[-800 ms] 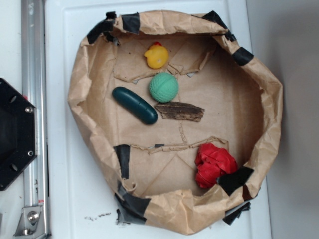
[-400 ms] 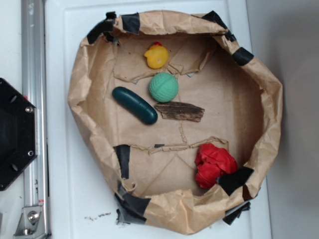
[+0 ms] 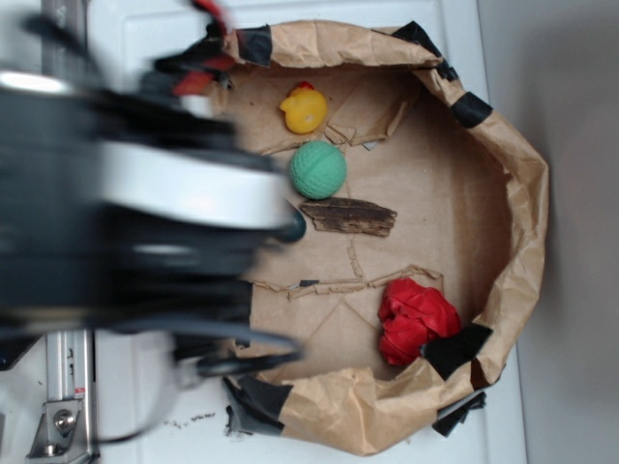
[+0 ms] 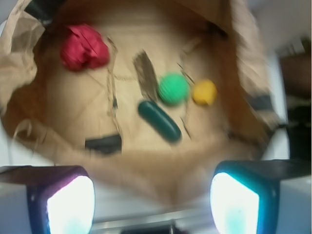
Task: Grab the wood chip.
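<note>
The paper nest (image 3: 503, 193) is tan kraft brown, its rim patched with black tape (image 3: 471, 108). Inside it, the wood chip (image 3: 348, 217) is dark brown with paler streaks. Touching its upper edge sits a mint-green ribbed ball (image 3: 318, 169); beyond that, a yellow rubber duck (image 3: 304, 109) with an orange-red bill. Below the chip lies crumpled red cloth (image 3: 414, 320). The capsule (image 4: 159, 121) is deep green. The counter (image 3: 145, 406) is white.

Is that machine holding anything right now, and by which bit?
Nothing is held. The tool is open and empty, high above the paper-lined bin; the wood chip lies untouched beside the green ball.
</note>
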Available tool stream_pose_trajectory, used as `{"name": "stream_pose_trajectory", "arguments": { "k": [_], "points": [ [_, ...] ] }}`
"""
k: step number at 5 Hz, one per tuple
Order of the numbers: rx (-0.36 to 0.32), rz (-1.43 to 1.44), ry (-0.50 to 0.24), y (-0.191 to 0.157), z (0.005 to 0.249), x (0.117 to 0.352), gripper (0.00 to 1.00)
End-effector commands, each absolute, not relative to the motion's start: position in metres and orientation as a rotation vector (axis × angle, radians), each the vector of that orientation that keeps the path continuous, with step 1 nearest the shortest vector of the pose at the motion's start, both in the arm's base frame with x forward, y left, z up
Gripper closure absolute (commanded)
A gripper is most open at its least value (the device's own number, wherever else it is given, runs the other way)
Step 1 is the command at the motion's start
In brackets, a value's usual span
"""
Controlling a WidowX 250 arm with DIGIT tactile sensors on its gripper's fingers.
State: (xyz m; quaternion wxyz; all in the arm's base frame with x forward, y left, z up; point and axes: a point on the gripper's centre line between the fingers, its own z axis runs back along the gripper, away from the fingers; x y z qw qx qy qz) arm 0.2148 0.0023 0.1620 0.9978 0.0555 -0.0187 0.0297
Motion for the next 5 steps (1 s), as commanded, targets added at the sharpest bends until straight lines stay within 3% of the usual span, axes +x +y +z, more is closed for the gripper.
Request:
{"name": "stream_pose_trajectory", "arguments": {
  "k": [1, 2, 3, 4, 5],
  "points": [
    [0.162, -0.113, -0.098, 0.028, 0.109, 0.276, 0.0],
    [0.171, -0.203, -0.091, 0.026, 0.08, 0.28, 0.0],
    [0.172, -0.33, -0.075, 0.015, 0.03, 0.284, 0.0],
    [0.091, -0.41, -0.141, 0.018, -0.018, 0.293, 0.0],
    [0.044, -0.43, -0.169, 0.017, -0.023, 0.297, 0.0]
  ]
}}
